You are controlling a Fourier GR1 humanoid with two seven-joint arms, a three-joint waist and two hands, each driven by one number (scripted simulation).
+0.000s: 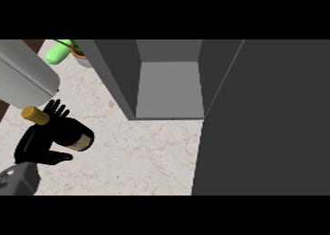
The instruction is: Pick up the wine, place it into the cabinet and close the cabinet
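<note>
We start at the lower left of the frame, where the left hand [33, 146] is still open around the wine [76, 137]: fingers stretched out, thumb clear of the dark body. The bottle stands upright, its cork [36, 114] pointing to the upper left and its base towards the middle of the frame, on the counter [140, 153]. We see no right hand.

Moving outward, the cabinet [168, 87] stands open at upper centre, its grey inside bare, well apart from the bottle. A pale grey door [21, 75] hangs just above the hand at the upper left, and a broad dark panel [269, 124] fills the right side. Something green [59, 54] sits at the top left, beyond the door.

So the pick and the placing both lie ahead, we reckon. The risks? That cork is near the grey door, so a lift straight up could knock it. The bottle is upright, but it could still catch the cabinet's near wall on entry or topple when set down.
</note>
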